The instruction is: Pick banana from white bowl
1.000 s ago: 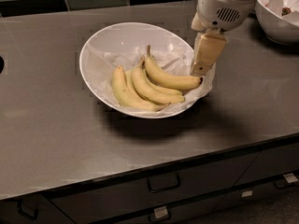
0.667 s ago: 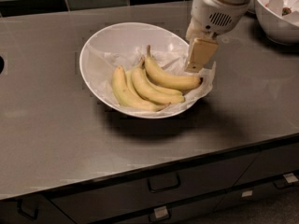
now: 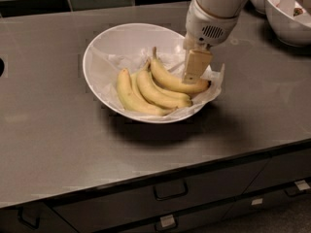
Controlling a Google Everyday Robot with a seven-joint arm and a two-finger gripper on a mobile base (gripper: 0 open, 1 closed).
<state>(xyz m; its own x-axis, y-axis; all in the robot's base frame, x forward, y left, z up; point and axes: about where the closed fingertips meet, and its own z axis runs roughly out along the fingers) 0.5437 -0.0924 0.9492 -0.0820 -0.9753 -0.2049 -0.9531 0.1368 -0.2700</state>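
Observation:
The white bowl (image 3: pixel 99 50) sits on the grey counter, lined with crumpled white paper. Several bananas lie in it. The banana (image 3: pixel 170 80) is the deeper golden one at the back right, with its dark tip toward the right rim and its thin stem pointing up and back. Paler bananas (image 3: pixel 146 95) lie in front of it. My gripper (image 3: pixel 194 73) hangs from the white arm, reaching down inside the bowl's right side. It is right at the golden banana's right half, close to the dark tip.
Smaller white bowls (image 3: pixel 290 19) with reddish contents stand at the back right of the counter. A dark tiled wall runs behind. The counter's front edge has drawers with handles (image 3: pixel 170 191) below it. A dark round opening (image 3: pixel 1 67) is at the left edge.
My gripper has moved left and lower, from above the bowl's right rim down onto the golden banana's right half. The bananas and bowl have not shifted.

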